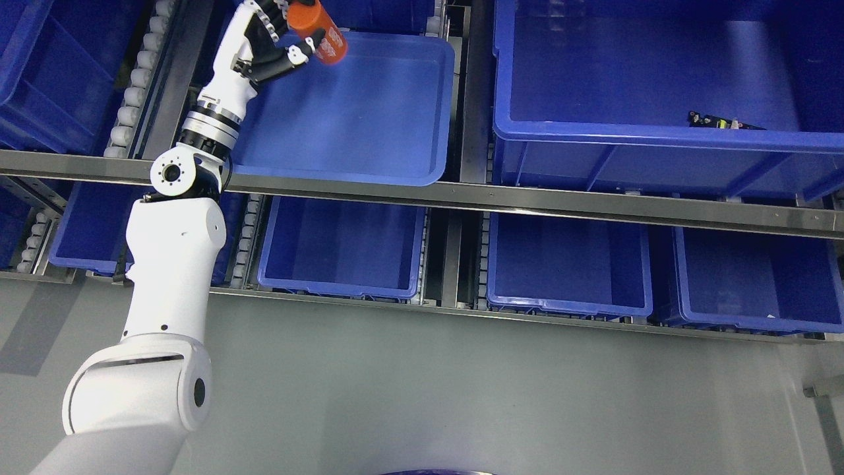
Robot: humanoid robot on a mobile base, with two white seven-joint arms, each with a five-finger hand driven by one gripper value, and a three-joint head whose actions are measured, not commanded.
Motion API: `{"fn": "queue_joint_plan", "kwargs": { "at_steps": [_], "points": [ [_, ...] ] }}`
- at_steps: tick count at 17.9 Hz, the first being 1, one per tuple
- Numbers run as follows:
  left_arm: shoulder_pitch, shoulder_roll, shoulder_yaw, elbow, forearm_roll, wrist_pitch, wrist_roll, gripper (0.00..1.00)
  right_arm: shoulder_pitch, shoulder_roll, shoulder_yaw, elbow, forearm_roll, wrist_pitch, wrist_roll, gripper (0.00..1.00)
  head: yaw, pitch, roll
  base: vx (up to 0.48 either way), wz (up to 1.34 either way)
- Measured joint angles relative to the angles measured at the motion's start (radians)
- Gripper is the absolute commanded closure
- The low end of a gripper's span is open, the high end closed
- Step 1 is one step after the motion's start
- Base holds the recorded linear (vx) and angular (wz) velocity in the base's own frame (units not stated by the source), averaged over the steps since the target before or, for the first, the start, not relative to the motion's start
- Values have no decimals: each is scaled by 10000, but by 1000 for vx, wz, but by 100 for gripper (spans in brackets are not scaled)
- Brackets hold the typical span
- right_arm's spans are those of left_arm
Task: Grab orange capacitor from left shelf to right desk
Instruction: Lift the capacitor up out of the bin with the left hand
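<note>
An orange capacitor (320,30), a cylinder with white print, is held tilted above the far left corner of a shallow blue tray (369,119) on the upper shelf. My left hand (280,36) is shut on it, black fingers (297,54) wrapped round its lower side. The white left arm rises from the lower left of the head view up to the tray. The capacitor's top end is cut off by the picture's edge. My right hand is out of the picture.
A deep blue bin (659,138) at the upper right holds a small dark part (722,122). Several blue bins (567,264) line the lower shelf behind a steel rail (527,201). Grey floor (461,396) lies below.
</note>
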Motion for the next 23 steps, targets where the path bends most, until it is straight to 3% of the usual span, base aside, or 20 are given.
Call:
{"fn": "queue_joint_plan", "kwargs": {
  "at_steps": [4, 8, 23],
  "points": [
    [302, -129, 40, -1250, 128, -423, 2761, 99, 0, 0, 0, 0, 0, 12, 0, 0, 0, 0, 0, 0, 0],
    [1074, -202, -233, -2584, 170, -520, 4030, 99, 0, 0, 0, 0, 0, 58, 0, 0, 0, 0, 0, 0, 0],
    [2818, -316, -457, -5989, 204, -99, 4363, 99, 0, 0, 0, 0, 0, -10, 1, 0, 0, 0, 0, -29, 21]
  ]
}}
